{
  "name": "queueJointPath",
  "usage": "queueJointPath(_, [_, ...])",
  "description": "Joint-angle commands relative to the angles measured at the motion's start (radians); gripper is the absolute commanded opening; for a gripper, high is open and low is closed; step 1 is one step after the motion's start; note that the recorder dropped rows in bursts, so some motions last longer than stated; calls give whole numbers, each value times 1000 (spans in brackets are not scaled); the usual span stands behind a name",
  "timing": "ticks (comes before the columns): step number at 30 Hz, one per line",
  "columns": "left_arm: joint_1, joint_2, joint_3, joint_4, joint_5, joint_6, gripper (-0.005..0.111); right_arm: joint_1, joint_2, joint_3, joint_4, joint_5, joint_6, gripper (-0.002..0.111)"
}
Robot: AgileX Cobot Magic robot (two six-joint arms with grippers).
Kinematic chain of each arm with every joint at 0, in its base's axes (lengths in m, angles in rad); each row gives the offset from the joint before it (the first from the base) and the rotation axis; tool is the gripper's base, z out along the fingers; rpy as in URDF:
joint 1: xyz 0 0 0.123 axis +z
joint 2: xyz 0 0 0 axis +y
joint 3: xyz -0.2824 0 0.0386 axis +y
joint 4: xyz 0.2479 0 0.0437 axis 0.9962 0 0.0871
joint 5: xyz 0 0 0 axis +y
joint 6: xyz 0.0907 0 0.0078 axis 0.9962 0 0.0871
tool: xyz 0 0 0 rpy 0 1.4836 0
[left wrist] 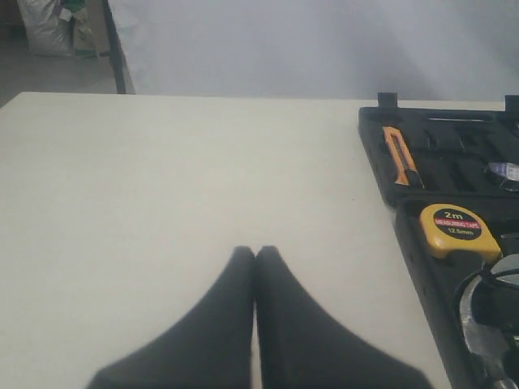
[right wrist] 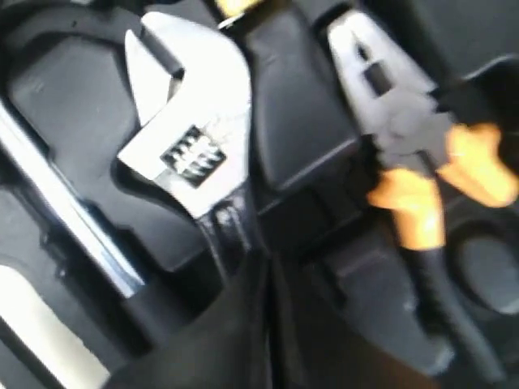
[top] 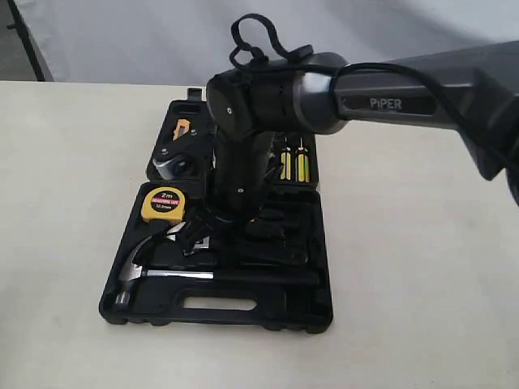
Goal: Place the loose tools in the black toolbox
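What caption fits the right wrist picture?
Shut right gripper at the handle of the wrench; pliers lie nearby in the toolbox.

Left claw [left wrist: 255, 253] closed, right claw [right wrist: 266, 263] closed, angled downward

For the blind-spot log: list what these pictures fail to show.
Wrench handle: under the jaws of the right gripper, right wrist view; the right arm covers it in the exterior view.
Tape roll: cut off by the frame edge, left wrist view.
Pliers: blurred, right wrist view.
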Motion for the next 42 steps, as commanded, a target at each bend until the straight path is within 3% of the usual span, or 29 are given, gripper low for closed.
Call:
queueJointPath(1, [3,-8,9,-14,-17,-10,1,-4,-129,-29,-20,35,23,0])
queueJointPath(5, [3,-8,9,-14,-17,-10,1,-4,-222,-17,-20,96,57,0])
queueJointPath(9, [3,-8,9,-14,-17,-10,1,-25,-379,129,-28,101,157,0])
queueJointPath(13, [3,-8,9,-14,-17,-10,1,-172,-577,382,-16,36,252,0])
queueJointPath(18, [3,-8,9,-14,-17,-10,1,-464,-985,691,-71,27,277,0])
queueJointPath(20, [3,-8,9,-14,-17,-10,1,-517,-1187,781,-95,36,277,0])
queueJointPath(25, [3,-8,9,-14,-17,-10,1,-520,-1636,979,-107,-121,277,0])
queueJointPath(29, [3,-8,9,-14,-17,-10,1,-520,-1922,1172,-164,-409,276,0])
queueJointPath(32, [3,-8,9,-14,-17,-10,1,-520,-2105,1282,-132,-444,276,0])
queueJointPath(42, [3,-8,9,-14,-17,-10,1,-514,-2044,1315,-53,-426,276,0])
